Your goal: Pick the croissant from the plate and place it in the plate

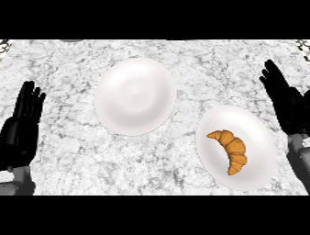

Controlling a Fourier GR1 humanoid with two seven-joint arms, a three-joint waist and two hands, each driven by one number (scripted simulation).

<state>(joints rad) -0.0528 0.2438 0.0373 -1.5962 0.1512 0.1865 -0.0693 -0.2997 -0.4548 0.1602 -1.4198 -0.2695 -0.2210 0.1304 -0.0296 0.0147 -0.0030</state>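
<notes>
Lying on the round white plate (252, 176) near the grey marbled surface's (69, 137) right edge, the golden curved croissant (231, 151) sits untouched beside the open, empty right hand (290, 103), the left hand (21, 131) likewise open and empty.

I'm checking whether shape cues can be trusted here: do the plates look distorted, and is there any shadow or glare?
Head view: both plates look stretched, taller than wide, the bare plate with soft shading at its middle; the croissant casts no clear shadow on its plate; no harsh glare on the counter.
</notes>
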